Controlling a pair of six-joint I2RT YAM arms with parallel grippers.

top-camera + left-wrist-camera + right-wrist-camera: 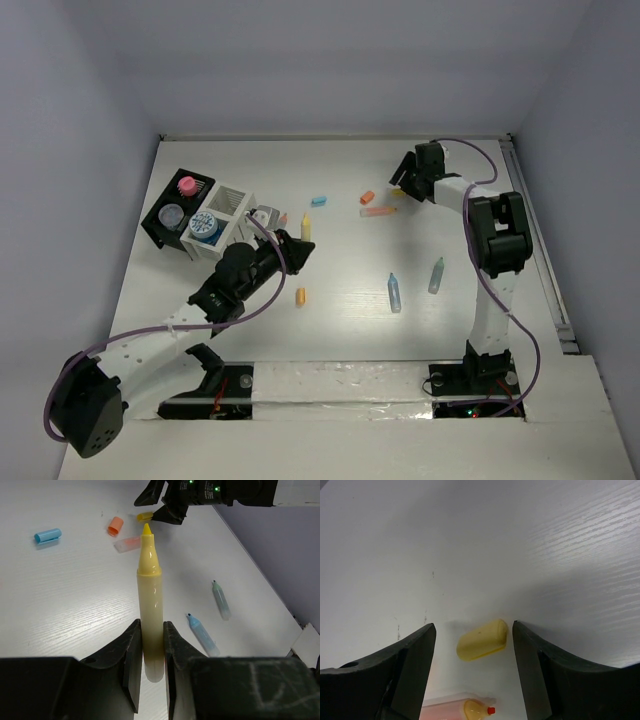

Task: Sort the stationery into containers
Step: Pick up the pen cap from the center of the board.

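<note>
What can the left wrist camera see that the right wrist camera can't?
Only the left wrist: the left arm's jaws shut on a yellow highlighter, a blue cap, an orange cap, plus a blue pen and a green pen. Only the right wrist: the small red tip on the orange pen. Both: the yellow cap between the right arm's open jaws, the orange pen, the white table.

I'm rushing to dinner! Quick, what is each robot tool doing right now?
Left tool: closed on the yellow highlighter.
Right tool: open, straddling the yellow cap, not touching it.
</note>
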